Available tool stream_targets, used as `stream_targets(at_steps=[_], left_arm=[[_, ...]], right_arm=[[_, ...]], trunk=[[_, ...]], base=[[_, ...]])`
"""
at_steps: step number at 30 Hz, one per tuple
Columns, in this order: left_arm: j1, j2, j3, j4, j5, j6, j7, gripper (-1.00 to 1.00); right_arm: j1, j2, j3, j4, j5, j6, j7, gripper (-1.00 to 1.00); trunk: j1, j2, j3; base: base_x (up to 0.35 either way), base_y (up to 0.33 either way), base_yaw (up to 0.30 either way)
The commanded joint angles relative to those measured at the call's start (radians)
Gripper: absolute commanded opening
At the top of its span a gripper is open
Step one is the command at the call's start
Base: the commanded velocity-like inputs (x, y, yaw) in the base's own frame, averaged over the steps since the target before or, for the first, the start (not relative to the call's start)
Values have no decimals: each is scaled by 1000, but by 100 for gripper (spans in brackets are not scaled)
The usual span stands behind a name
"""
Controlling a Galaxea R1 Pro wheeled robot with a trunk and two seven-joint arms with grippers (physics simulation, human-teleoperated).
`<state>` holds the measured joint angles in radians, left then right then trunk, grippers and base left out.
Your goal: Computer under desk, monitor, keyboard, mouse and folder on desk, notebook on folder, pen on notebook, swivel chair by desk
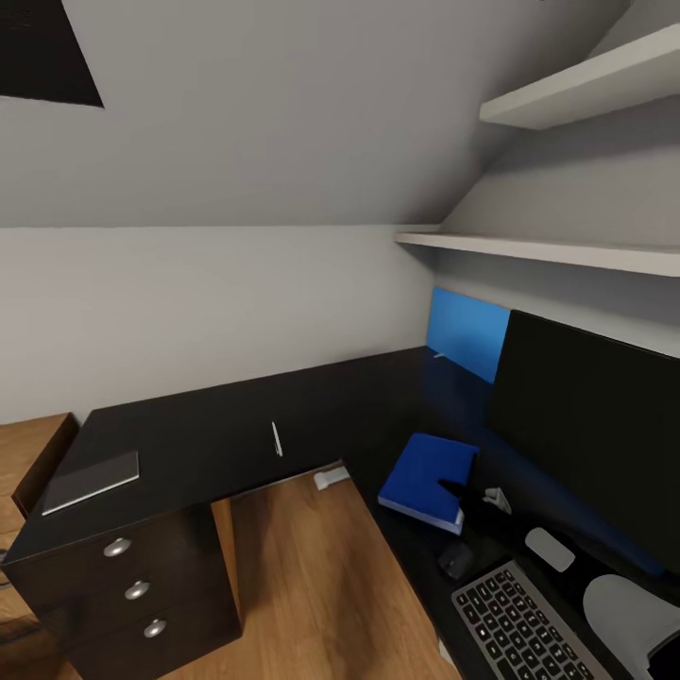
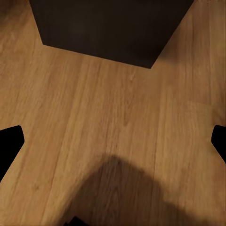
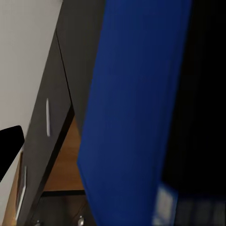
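Note:
The blue folder point(image 1: 430, 480) point(image 3: 136, 117) lies flat on the black desk point(image 1: 208, 425), in front of the monitor point(image 1: 595, 425). My right gripper point(image 1: 475, 495) sits at the folder's near right edge, open, one black fingertip point(image 3: 10, 148) showing beside the blue cover. Just nearer are the dark mouse point(image 1: 456, 559) and then the keyboard point(image 1: 524, 628). On the desk's other wing rest the white pen point(image 1: 277, 438) point(image 3: 47, 117) and, further left, the grey notebook point(image 1: 90, 480). My left gripper point(image 2: 113, 141) hangs open over wood floor.
Dark drawers with silver knobs point(image 1: 137, 590) stand under the desk's left end, beside a light wood cabinet point(image 1: 28, 453). A blue back panel point(image 1: 467, 331) and two white shelves point(image 1: 567, 250) line the right wall. A dark box point(image 2: 108, 28) stands on the floor.

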<state>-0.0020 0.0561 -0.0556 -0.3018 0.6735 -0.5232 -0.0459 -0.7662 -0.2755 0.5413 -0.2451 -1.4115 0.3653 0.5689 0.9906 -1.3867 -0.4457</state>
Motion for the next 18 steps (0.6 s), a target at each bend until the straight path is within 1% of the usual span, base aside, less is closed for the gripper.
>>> stream_targets(at_steps=[1,11,18], left_arm=[[0,1,-6,0,11,-3,-4,100],[-1,1,-6,0,11,-3,-4,100],[0,1,-6,0,11,-3,-4,100]], right_arm=[[-1,-1,5,0,-8,5,2,100],[-1,-2,5,0,-8,4,20,100],[-1,-2,5,0,-7,4,24,100]], trunk=[[-4,7,2],[-42,77,34],[-42,77,34]], base=[[0,0,0],[0,0,0],[0,0,0]])
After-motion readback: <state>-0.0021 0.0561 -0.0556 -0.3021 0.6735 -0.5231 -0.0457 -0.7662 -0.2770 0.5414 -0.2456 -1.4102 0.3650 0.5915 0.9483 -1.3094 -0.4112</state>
